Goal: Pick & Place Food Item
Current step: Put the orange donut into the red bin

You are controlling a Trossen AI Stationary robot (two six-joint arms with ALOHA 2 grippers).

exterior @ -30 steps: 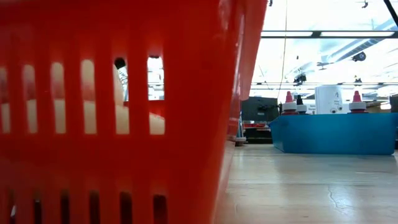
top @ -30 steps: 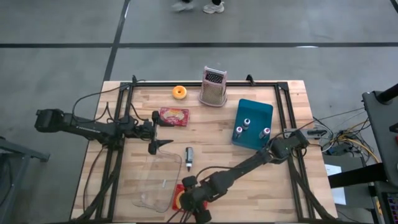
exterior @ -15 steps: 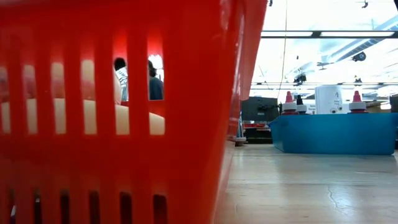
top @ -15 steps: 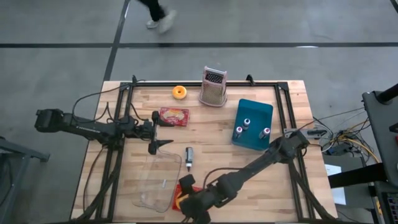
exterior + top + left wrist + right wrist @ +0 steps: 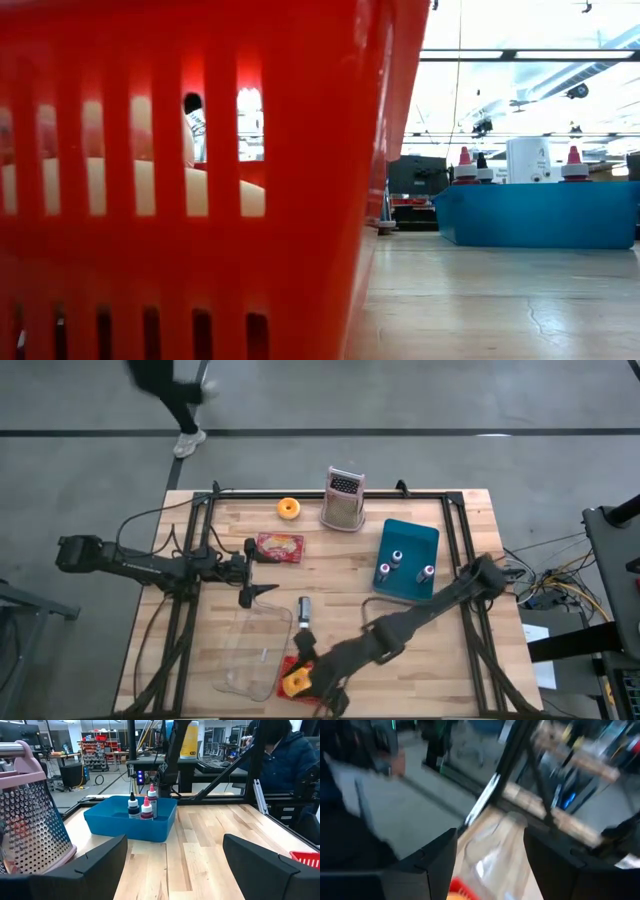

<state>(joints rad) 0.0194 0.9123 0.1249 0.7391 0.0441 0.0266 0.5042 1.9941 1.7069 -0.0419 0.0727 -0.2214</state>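
Right gripper [image 5: 318, 688] is well above the table at the bottom centre of the high view, right at the table's near edge, beside the small red slotted plastic basket [image 5: 289, 666]. Fingers spread apart in the wrist view, holding nothing. The yellow-orange rounded food piece [image 5: 296, 681] lies in that basket; it's too small to tell any long axis or which way it points. A clear plastic tray [image 5: 254, 652] touches the basket's left side, so that side is tight. Bare wooden tabletop [image 5: 440, 670] to the lower right is open. Left gripper [image 5: 262, 590] waits left of centre, fingers apart, empty, near a flat red food packet [image 5: 280, 547].
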